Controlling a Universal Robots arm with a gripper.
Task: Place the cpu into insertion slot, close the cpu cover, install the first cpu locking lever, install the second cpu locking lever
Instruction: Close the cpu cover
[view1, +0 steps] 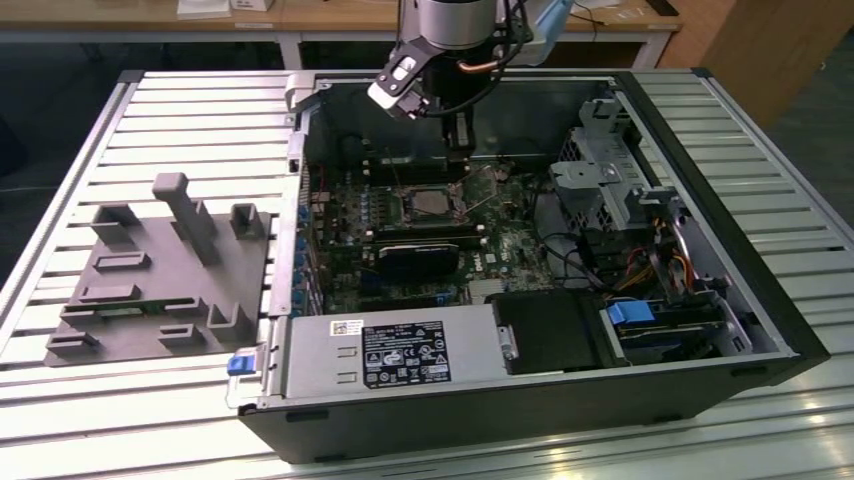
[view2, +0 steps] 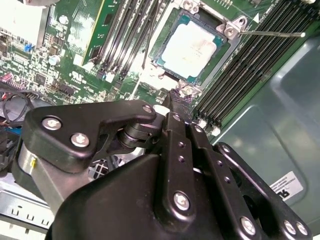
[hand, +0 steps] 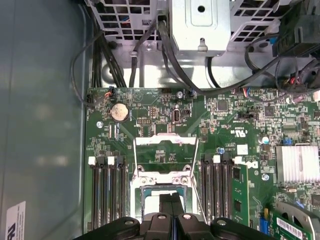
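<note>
And there's the cpu (view2: 194, 44), sitting flat in the insertion slot (view2: 161, 47) with its silver top up. The end effector (view2: 175, 99) is poised just beside the slot's frame, its tips pressed together and carrying nothing. In the first wrist view the cpu cover (hand: 165, 141) looks folded back beyond the slot, so closing it seems the step in hand: catch the frame's edge with the closed tips, swing it over evenly, and stay off the chip's face and the thin lever wire (view2: 275, 34)
</note>
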